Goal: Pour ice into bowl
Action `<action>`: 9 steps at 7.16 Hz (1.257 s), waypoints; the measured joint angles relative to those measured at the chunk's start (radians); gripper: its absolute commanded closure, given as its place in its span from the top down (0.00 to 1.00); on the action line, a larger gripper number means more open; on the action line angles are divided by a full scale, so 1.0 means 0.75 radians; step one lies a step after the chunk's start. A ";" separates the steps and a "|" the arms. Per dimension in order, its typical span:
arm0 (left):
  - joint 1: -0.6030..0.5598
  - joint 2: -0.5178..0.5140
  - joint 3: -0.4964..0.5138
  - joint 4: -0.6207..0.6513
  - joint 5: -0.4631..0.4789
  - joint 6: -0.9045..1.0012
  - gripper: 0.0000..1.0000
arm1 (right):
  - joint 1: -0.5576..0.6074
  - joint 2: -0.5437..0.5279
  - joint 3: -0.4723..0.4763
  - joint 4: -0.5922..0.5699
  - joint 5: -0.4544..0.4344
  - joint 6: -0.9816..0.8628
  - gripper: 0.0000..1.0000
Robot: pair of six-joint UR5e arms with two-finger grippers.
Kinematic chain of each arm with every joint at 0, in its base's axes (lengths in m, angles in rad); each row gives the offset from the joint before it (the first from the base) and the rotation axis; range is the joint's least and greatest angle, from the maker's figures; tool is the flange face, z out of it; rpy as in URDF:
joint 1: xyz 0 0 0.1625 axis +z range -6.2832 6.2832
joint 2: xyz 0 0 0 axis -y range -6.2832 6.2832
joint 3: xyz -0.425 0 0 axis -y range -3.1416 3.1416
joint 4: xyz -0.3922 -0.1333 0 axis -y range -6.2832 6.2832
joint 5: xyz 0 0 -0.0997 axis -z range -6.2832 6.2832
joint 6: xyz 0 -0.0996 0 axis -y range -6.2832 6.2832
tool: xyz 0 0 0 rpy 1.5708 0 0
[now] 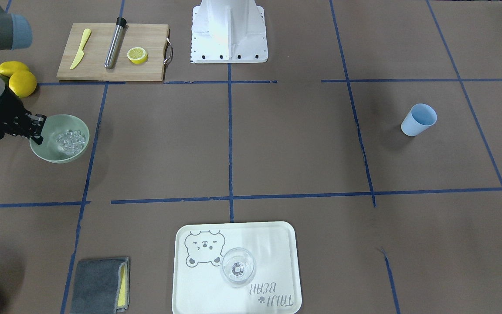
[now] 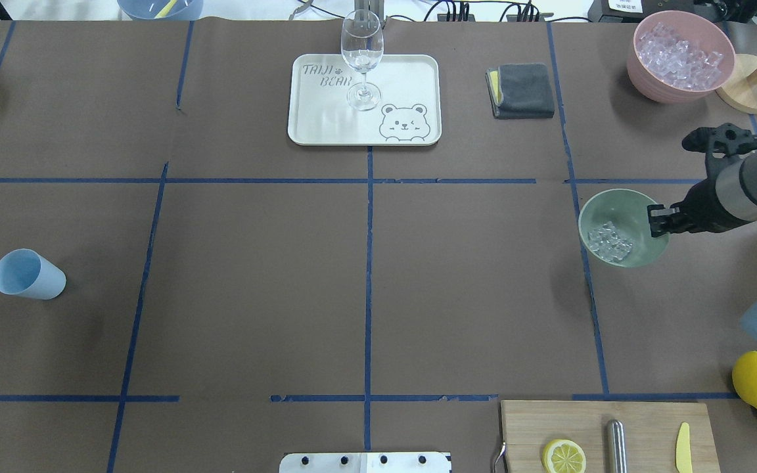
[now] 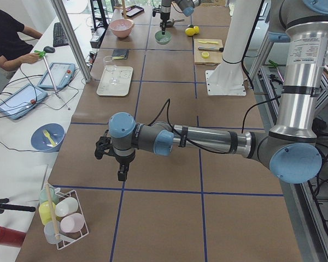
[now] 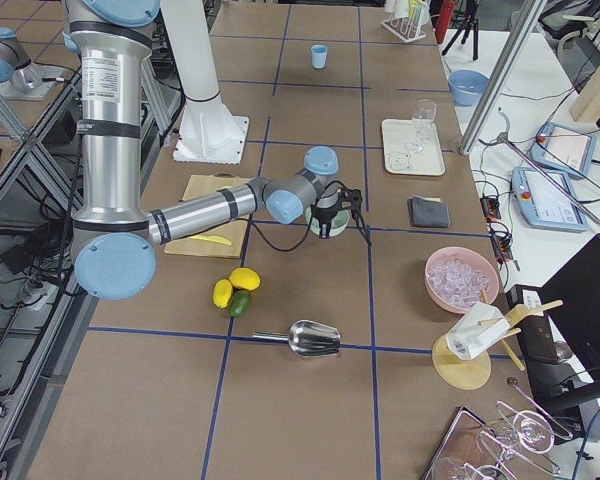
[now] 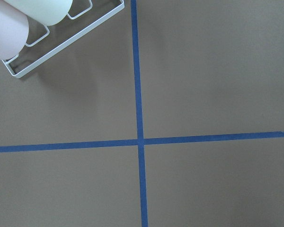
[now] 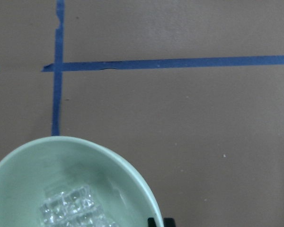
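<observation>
I am looking at a long table [image 2: 470, 295] covered in brown paper and marked off into rectangles by blue tape lines [image 2: 368, 263]. Along one long side runs a white desk [image 3: 13, 164] with tablets [image 3: 57, 75] and a keyboard [image 3: 60, 34] on it. A slanted aluminium post [image 3: 71, 38] rises at its edge. Past the other side I see grey floor [image 4: 40, 420] strewn with cables. The light is even and comes from above, leaving only faint shadows on the paper.

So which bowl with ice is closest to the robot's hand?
The mint-green bowl: the right gripper is at its rim. The pink bowl sits farther off.
</observation>
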 measured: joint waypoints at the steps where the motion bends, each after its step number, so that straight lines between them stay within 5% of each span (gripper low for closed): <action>1: -0.003 -0.005 -0.006 0.008 0.000 0.007 1.00 | 0.032 -0.025 -0.079 0.108 0.062 -0.025 0.00; 5: -0.005 -0.009 -0.020 0.014 0.002 0.010 1.00 | 0.042 -0.098 -0.145 0.249 0.114 -0.034 0.02; 7: -0.005 -0.007 -0.019 0.012 0.001 0.010 1.00 | 0.039 -0.092 -0.160 0.261 0.119 -0.032 0.48; 8: -0.005 -0.006 -0.018 0.012 0.001 0.010 1.00 | 0.039 -0.086 -0.165 0.261 0.119 -0.032 0.99; 9: -0.005 -0.006 -0.018 0.012 0.001 0.010 1.00 | 0.038 -0.078 -0.170 0.262 0.120 -0.032 1.00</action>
